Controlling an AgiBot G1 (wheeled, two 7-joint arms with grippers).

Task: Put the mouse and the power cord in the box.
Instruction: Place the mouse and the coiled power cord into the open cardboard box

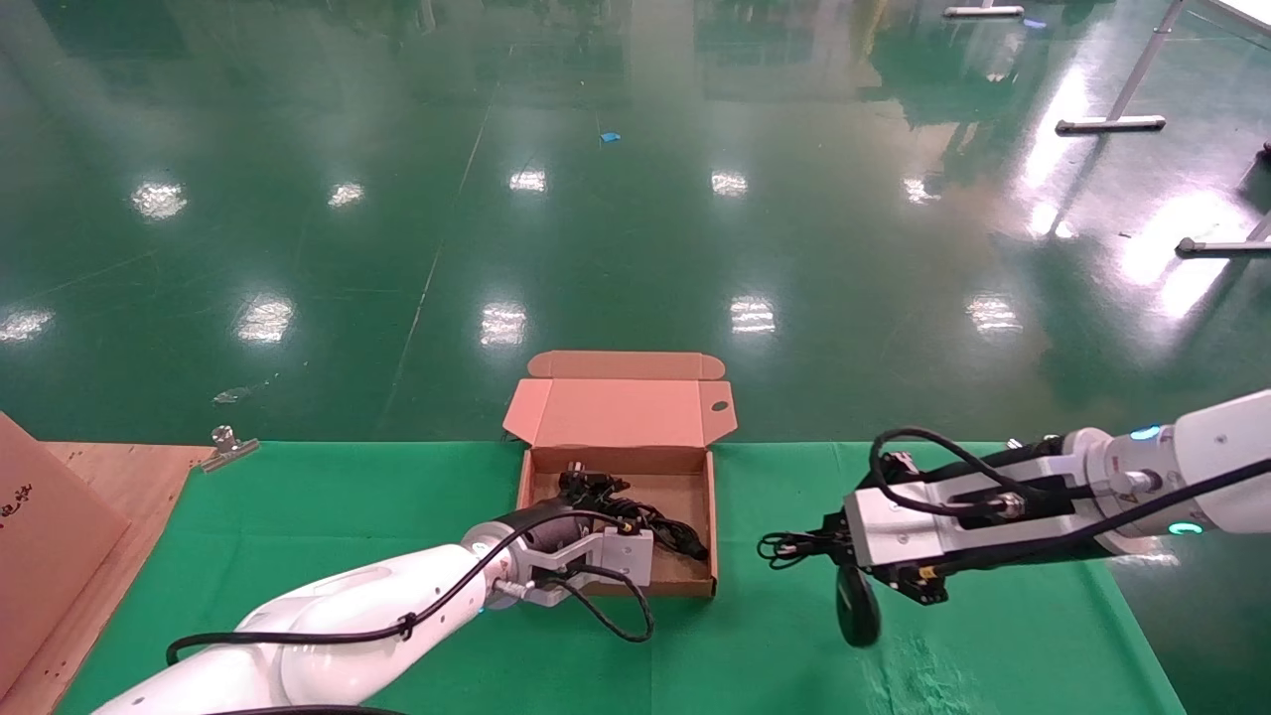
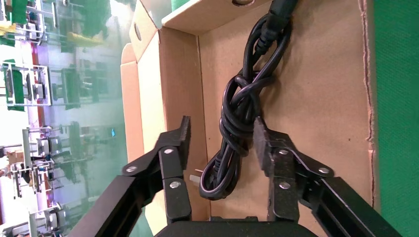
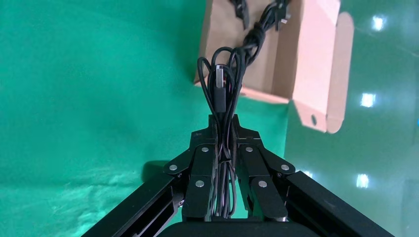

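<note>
Inside the box (image 1: 700, 501), the power cord (image 2: 237, 123) lies between the released left gripper (image 2: 221, 138); outside, the right gripper (image 3: 225, 148) clenches the mouse (image 1: 858, 606) cable, hiding it partly.

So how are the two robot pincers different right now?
The left pincer is open over the thick black power cord lying in the brown cardboard box. The right pincer is shut on the black mouse's thin cable, outside the box, with the mouse dangling. Both have black fingers.
</note>
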